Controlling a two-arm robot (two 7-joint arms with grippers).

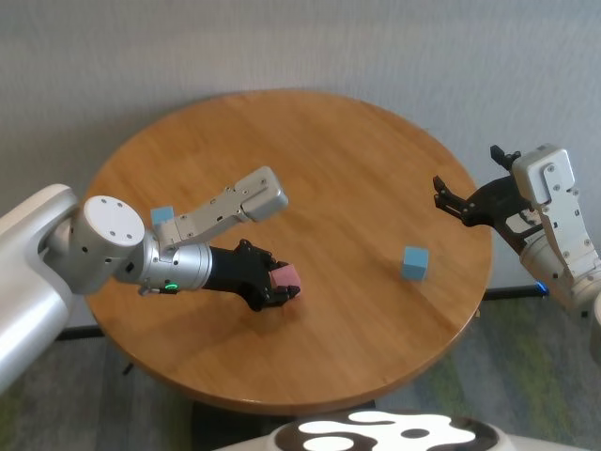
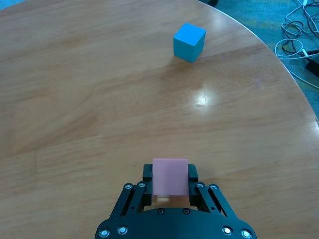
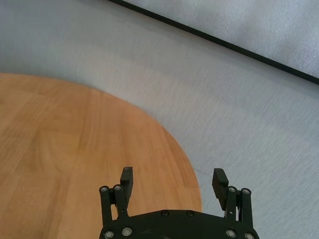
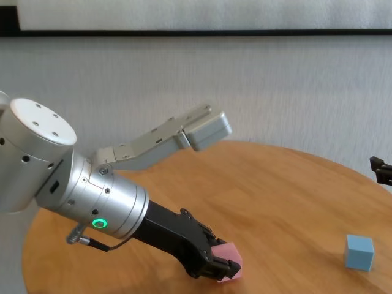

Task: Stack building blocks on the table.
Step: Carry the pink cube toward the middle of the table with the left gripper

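Observation:
My left gripper (image 1: pixel 282 287) is shut on the pink building block (image 1: pixel 287 274), holding it low over the table (image 1: pixel 329 160) near its front middle. In the left wrist view the pink block (image 2: pixel 170 177) sits between the fingers (image 2: pixel 148 173). One light blue block (image 1: pixel 415 263) stands alone on the right side of the table, well ahead of the left gripper (image 2: pixel 170 172) as a blue cube (image 2: pixel 189 42). Another light blue block (image 1: pixel 162 215) peeks out behind my left arm. My right gripper (image 1: pixel 468 177) hovers open and empty at the table's right edge.
The round table's rim (image 3: pixel 192 164) runs just under the right gripper (image 3: pixel 173 174), with grey wall beyond. Cables (image 2: pixel 299 35) lie on the floor past the front right edge. Bare wood lies between the pink block and the right-hand blue block (image 4: pixel 359 252).

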